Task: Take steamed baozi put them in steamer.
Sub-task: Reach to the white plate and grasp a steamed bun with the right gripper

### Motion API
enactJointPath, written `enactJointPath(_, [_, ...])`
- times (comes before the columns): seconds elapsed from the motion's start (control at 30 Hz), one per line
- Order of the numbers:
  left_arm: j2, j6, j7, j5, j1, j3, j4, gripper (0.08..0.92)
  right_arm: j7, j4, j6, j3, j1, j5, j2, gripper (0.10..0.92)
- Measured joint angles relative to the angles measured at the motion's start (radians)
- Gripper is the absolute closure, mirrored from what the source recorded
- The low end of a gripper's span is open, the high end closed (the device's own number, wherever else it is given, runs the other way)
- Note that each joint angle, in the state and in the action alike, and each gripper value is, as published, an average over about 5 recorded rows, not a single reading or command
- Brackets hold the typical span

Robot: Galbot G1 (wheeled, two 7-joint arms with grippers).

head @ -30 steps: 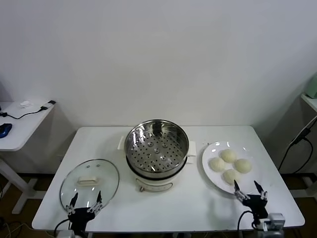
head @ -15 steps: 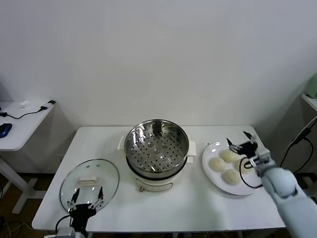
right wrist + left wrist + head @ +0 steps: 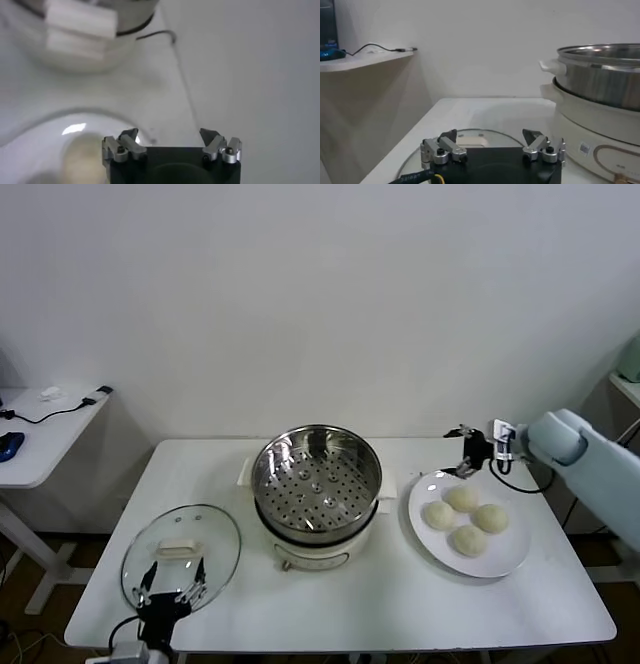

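Note:
Four cream-white baozi [image 3: 463, 517] lie on a white plate [image 3: 417, 487] at the right of the table. The steel steamer [image 3: 316, 480] with its perforated tray stands at the middle and holds nothing. My right gripper [image 3: 465, 450] is open and empty, hovering over the plate's far edge, just behind the baozi. In the right wrist view its open gripper [image 3: 170, 136] points past one baozi [image 3: 82, 156] towards the steamer's white handle [image 3: 80, 22]. My left gripper [image 3: 170, 583] is open and empty, low at the table's front left, over the glass lid.
The round glass lid [image 3: 181, 550] with a white handle lies flat at the front left; it also shows in the left wrist view [image 3: 485, 135] beside the steamer [image 3: 600, 80]. A side desk [image 3: 45, 429] stands to the left. The wall is close behind the table.
My right arm has swung up from the table's front right edge, over the plate, to its far side. The left gripper has barely moved.

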Motion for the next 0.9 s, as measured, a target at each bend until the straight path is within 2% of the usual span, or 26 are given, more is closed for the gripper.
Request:
enactJointPath(0.33, [-0.006, -0.005, 0.0, -0.002, -0.006, -0.002, 0.004, 0.177, -0.105, -0.143, 0.002, -0.172, 0.076, -0.021, 0.066, 0.203])
enactJointPath(0.9, [-0.022, -0.024, 0.0, 0.016, -0.007, -0.002, 0.025, 0.177, -0.129, -0.41, 0.071, -0.118, 0.005, -0.084, 0.251, 0.203])
